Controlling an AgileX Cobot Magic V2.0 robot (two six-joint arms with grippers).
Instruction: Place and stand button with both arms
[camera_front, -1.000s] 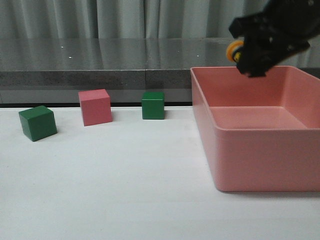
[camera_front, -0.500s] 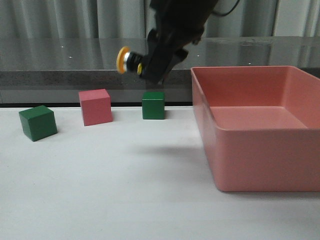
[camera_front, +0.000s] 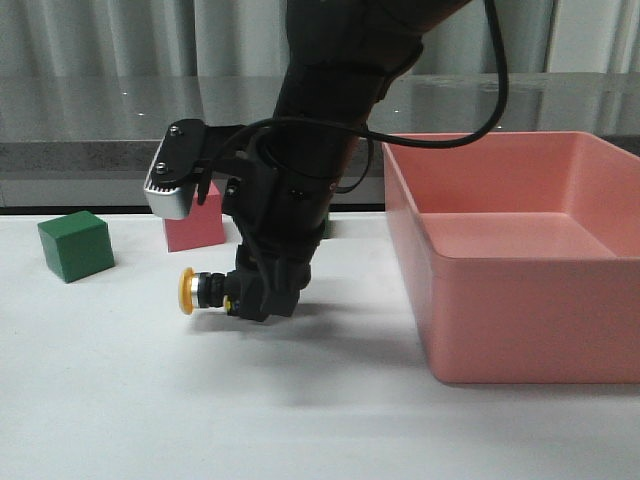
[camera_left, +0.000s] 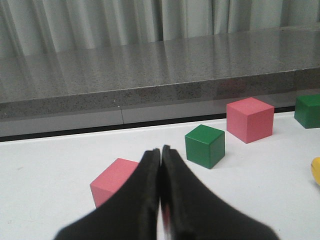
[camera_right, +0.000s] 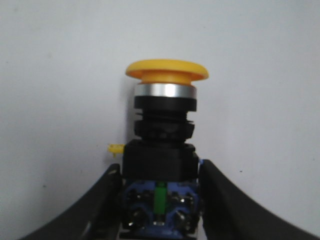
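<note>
A: Where was the button (camera_front: 203, 291) at that moment?

B: In the lower left-centre of the front view, lying sideways with its yellow cap pointing toward the left edge, low over the white table (camera_front: 300, 400). Whether it touched the surface could not be told.

A: And what had hold of it?

B: The right gripper (camera_front: 262, 292), at the centre of the frame. In the right wrist view its two black fingers (camera_right: 102, 200) were clamped on either side of the button's base, narrowed just to its width, the cap standing free above them.

A: The other one?

B: The left gripper (camera_left: 161, 160) showed only in its own wrist view, jaws pressed together with nothing between them.

A: Anything else around?

B: A pink bin (camera_front: 520, 270) filled the right of the front view. A green cube (camera_front: 75, 245) sat at far left, and a pink cube (camera_front: 190, 228) was partly hidden behind the arm's silver box (camera_front: 175, 180).
</note>
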